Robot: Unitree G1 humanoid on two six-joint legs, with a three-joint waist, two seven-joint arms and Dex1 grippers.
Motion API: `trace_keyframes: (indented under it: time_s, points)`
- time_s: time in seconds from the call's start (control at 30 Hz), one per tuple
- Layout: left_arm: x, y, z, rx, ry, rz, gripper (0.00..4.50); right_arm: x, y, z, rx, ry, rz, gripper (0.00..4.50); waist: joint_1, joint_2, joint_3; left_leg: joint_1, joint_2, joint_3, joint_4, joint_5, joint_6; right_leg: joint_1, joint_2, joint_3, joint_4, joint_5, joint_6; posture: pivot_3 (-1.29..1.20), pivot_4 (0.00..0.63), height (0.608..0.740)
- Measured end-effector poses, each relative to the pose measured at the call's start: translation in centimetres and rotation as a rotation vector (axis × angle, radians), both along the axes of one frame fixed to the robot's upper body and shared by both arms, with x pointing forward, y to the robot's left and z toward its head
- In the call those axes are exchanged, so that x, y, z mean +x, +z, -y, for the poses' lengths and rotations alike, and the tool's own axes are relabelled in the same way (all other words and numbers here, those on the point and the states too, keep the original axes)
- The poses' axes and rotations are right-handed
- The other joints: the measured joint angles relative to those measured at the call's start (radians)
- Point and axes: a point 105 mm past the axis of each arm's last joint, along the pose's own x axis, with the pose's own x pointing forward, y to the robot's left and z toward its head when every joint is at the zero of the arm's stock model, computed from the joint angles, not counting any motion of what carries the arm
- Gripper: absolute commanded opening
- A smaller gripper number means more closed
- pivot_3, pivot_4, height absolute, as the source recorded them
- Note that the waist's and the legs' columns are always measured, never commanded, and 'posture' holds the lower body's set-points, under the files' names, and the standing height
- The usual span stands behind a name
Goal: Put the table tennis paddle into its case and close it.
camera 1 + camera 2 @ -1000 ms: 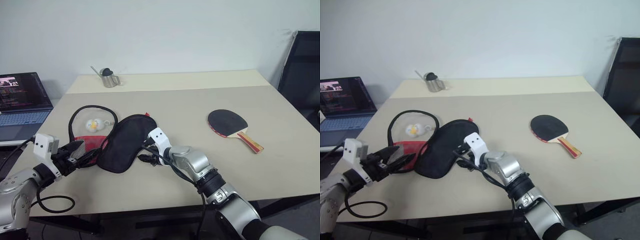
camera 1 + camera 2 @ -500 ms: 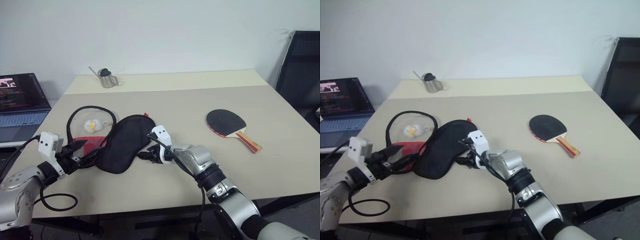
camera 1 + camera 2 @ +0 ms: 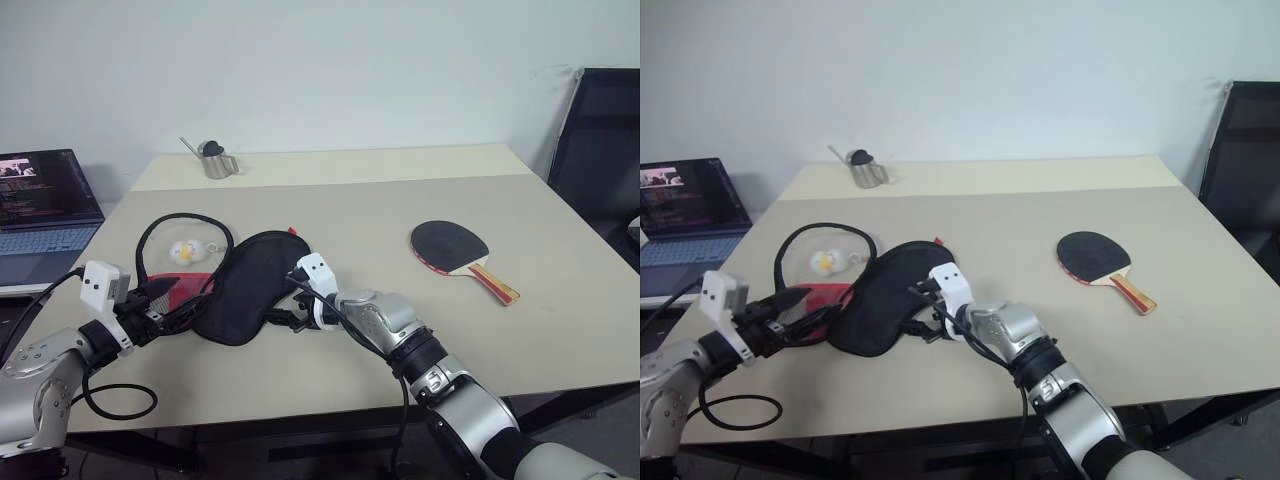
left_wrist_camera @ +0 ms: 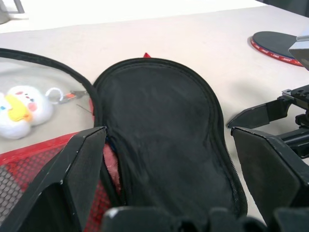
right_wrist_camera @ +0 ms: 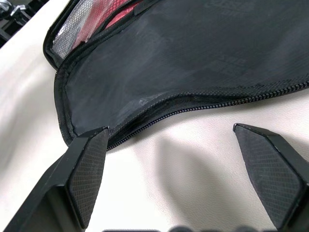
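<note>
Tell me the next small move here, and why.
Probably swing the right hand across to the paddle. The case lies open on the table, both hands are open and empty beside it, and the paddle sits untouched well off to the right, so fetching it likely comes next.

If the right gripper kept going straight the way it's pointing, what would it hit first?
Most likely the case: the right gripper, fingers spread open, faces its black flap and zipper edge just ahead on the table. Depth is hard to judge.
</note>
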Motion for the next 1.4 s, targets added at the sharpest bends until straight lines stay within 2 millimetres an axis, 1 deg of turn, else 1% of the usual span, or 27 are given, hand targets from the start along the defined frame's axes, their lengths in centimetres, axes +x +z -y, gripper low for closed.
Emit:
trace_keyframes:
  time_s: [0.13, 0.17, 0.23, 0.3, 0.33, 0.4, 0.47, 0.53, 0.6, 0.7, 0.77, 0.83, 0.9, 1.03, 1.17, 1.3, 1.4]
  points:
    - [-0.4, -0.9, 0.3, 0.033, -0.018, -0.027, 4.50, -0.3, 0.5, -0.4, 0.012, 0.031, 0.029, 4.49, -0.005, 0.001, 0.001, -0.003, 0.000, 0.000, 0.000, 0.000, 0.000, -0.004, 0.001, 0.001, 0.000, 0.000, 0.000, 0.00, 0.150, 0.740]
    - [-0.7, -1.1, 0.5, 0.039, -0.023, -0.035, 4.50, -0.6, 1.2, -0.7, 0.035, 0.057, 0.040, 4.49, -0.005, 0.001, 0.001, -0.006, 0.001, 0.000, 0.000, 0.000, 0.000, -0.007, 0.001, 0.001, 0.000, 0.000, 0.000, 0.00, 0.150, 0.740]
    - [-1.0, -1.7, 1.2, 0.024, -0.039, -0.047, 4.50, -1.5, 3.8, -1.5, 0.120, 0.129, 0.078, 4.49, -0.003, 0.001, 0.001, -0.009, 0.004, 0.000, 0.000, 0.000, 0.000, -0.010, 0.000, 0.001, -0.001, 0.000, 0.000, 0.00, 0.150, 0.740]
    - [-1.2, -2.4, 2.0, -0.006, -0.045, -0.062, 4.50, -2.4, 6.5, -1.7, 0.199, 0.185, 0.117, 4.49, 0.000, 0.001, 0.001, -0.011, 0.007, 0.001, 0.000, -0.001, -0.002, -0.010, 0.000, 0.001, -0.003, 0.000, 0.000, 0.00, 0.150, 0.740]
    - [-1.3, -2.9, 2.3, -0.019, -0.048, -0.075, 4.50, -2.8, 7.5, -1.7, 0.224, 0.205, 0.132, 4.49, 0.001, 0.000, 0.001, -0.011, 0.008, 0.001, 0.000, -0.002, -0.003, -0.010, 0.000, 0.001, -0.004, 0.000, 0.000, 0.00, 0.150, 0.740]
    - [-1.6, -3.5, 2.8, -0.042, -0.047, -0.093, 4.50, -3.4, 9.1, -0.9, 0.256, 0.239, 0.156, 4.49, 0.002, 0.000, 0.001, -0.012, 0.008, 0.001, 0.000, -0.002, -0.003, -0.010, 0.000, 0.001, -0.006, 0.000, 0.000, 0.00, 0.150, 0.740]
    - [-2.1, -3.9, 3.2, -0.062, -0.052, -0.108, 4.50, -3.1, 10.1, 0.9, 0.261, 0.227, 0.181, 4.49, 0.004, 0.000, 0.001, -0.012, 0.009, 0.001, 0.000, -0.003, -0.003, -0.009, 0.000, 0.001, -0.007, 0.000, 0.000, 0.00, 0.150, 0.740]
    - [-2.6, -4.3, 3.4, -0.078, -0.043, -0.131, 4.50, -2.4, 9.9, 2.7, 0.248, 0.186, 0.176, 4.49, 0.008, 0.001, 0.001, -0.011, 0.009, 0.002, 0.000, -0.003, -0.003, -0.009, 0.000, 0.000, -0.007, 0.000, 0.000, 0.00, 0.150, 0.740]
    - [-3.2, -5.2, 3.5, -0.124, -0.018, -0.165, 4.50, -1.5, 9.2, 4.7, 0.222, 0.130, 0.156, 4.49, 0.009, 0.001, 0.001, -0.011, 0.009, 0.003, 0.000, -0.003, -0.003, -0.008, 0.001, 0.000, -0.007, 0.000, 0.000, 0.00, 0.150, 0.740]
    - [-3.8, -6.1, 3.5, -0.180, 0.023, -0.200, 4.50, -1.1, 8.4, 6.5, 0.197, 0.085, 0.131, 4.49, 0.007, 0.001, 0.001, -0.011, 0.011, 0.004, 0.000, -0.003, -0.003, -0.009, 0.003, 0.001, -0.006, 0.000, 0.000, 0.00, 0.150, 0.740]
    - [-3.8, -6.0, 3.0, -0.199, 0.064, -0.199, 4.50, -1.4, 8.3, 7.0, 0.196, 0.091, 0.126, 4.49, 0.005, 0.001, 0.001, -0.011, 0.013, 0.004, 0.000, -0.003, -0.003, -0.009, 0.005, 0.001, -0.006, 0.000, 0.000, 0.00, 0.150, 0.740]
    - [-3.6, -5.9, 2.5, -0.217, 0.103, -0.192, 4.50, -2.1, 8.8, 7.2, 0.209, 0.133, 0.132, 4.49, 0.005, 0.001, 0.001, -0.010, 0.014, 0.004, 0.000, -0.003, -0.003, -0.008, 0.006, 0.001, -0.006, 0.000, 0.000, 0.00, 0.150, 0.740]
    - [-3.1, -5.8, 2.0, -0.235, 0.142, -0.185, 4.50, -3.3, 9.3, 7.5, 0.233, 0.208, 0.147, 4.49, 0.008, 0.001, 0.001, -0.010, 0.014, 0.004, 0.000, -0.003, -0.003, -0.007, 0.006, 0.000, -0.006, 0.000, 0.000, 0.00, 0.150, 0.740]
    - [-2.2, -5.4, 0.9, -0.269, 0.214, -0.170, 4.50, -5.5, 10.5, 9.1, 0.227, 0.350, 0.201, 4.49, 0.016, 0.000, 0.001, -0.009, 0.013, 0.004, 0.001, -0.003, -0.003, -0.004, 0.006, 0.000, -0.008, 0.000, 0.000, 0.00, 0.150, 0.740]
    - [-2.2, -6.0, 0.4, -0.293, 0.246, -0.204, 4.50, -5.5, 10.6, 10.5, 0.189, 0.363, 0.222, 4.49, 0.017, 0.000, 0.001, -0.008, 0.013, 0.005, 0.001, -0.003, -0.002, -0.004, 0.008, 0.000, -0.008, 0.000, 0.000, 0.00, 0.150, 0.740]
    - [-1.9, -6.0, 0.7, -0.321, 0.244, -0.220, 4.50, -5.3, 10.7, 11.0, 0.178, 0.353, 0.233, 4.49, 0.019, 0.000, 0.001, -0.008, 0.014, 0.004, 0.001, -0.004, -0.003, -0.004, 0.009, 0.000, -0.008, 0.000, 0.000, 0.00, 0.150, 0.740]
    - [-1.6, -6.2, 1.5, -0.326, 0.216, -0.242, 4.50, -5.1, 10.7, 11.2, 0.172, 0.339, 0.236, 4.49, 0.023, 0.000, 0.001, -0.008, 0.014, 0.005, 0.001, -0.004, -0.003, -0.004, 0.008, 0.000, -0.008, 0.000, 0.000, 0.00, 0.150, 0.740]
